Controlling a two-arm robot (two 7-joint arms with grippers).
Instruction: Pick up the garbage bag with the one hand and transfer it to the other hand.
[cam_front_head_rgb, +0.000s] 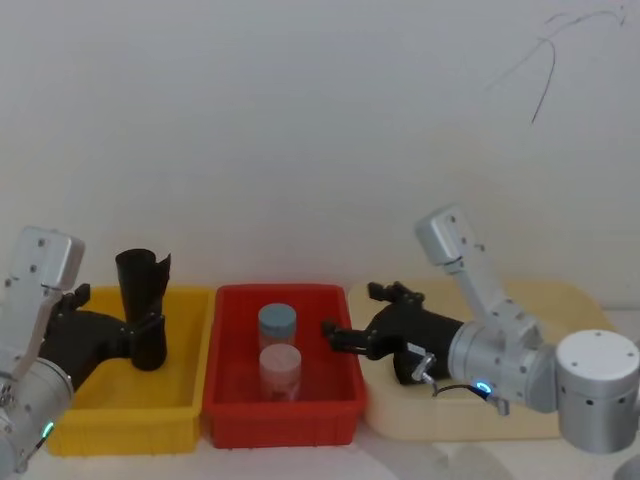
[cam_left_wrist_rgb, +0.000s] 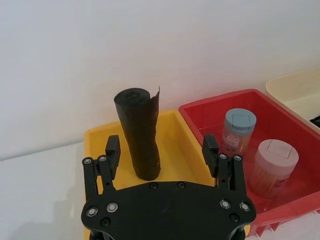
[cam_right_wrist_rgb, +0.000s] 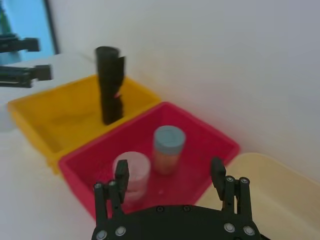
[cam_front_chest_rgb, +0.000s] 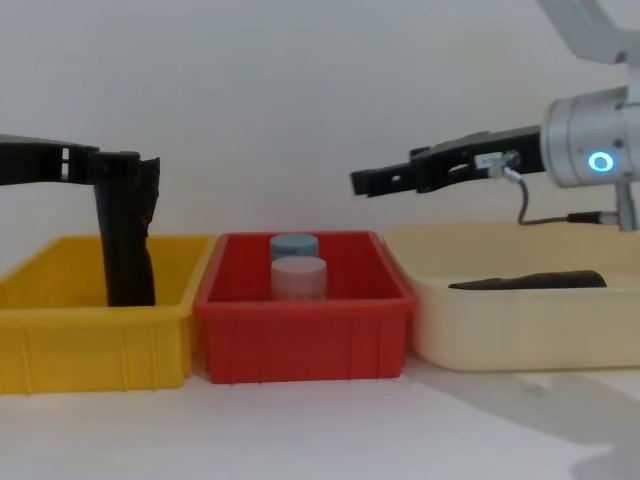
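I see three containers in a row on the counter (cam_front_chest_rgb: 300, 430): the left bin (cam_front_head_rgb: 120, 400), the middle bin (cam_front_head_rgb: 280, 420) and the right tray (cam_front_head_rgb: 545, 295). An upright roll (cam_front_head_rgb: 143, 305) stands in the left bin, with the left end effector (cam_left_wrist_rgb: 161, 145) just beside it. In the middle bin, the rear jar (cam_front_head_rgb: 277, 325) stands behind the front jar (cam_front_head_rgb: 280, 370). The garbage bag (cam_front_chest_rgb: 530, 281) lies flat in the right tray, and the right end effector (cam_front_chest_rgb: 365, 181) hangs above the middle bin's right side

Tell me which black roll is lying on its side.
The flat roll in the cream bin; the upright roll stands on end in the yellow bin.
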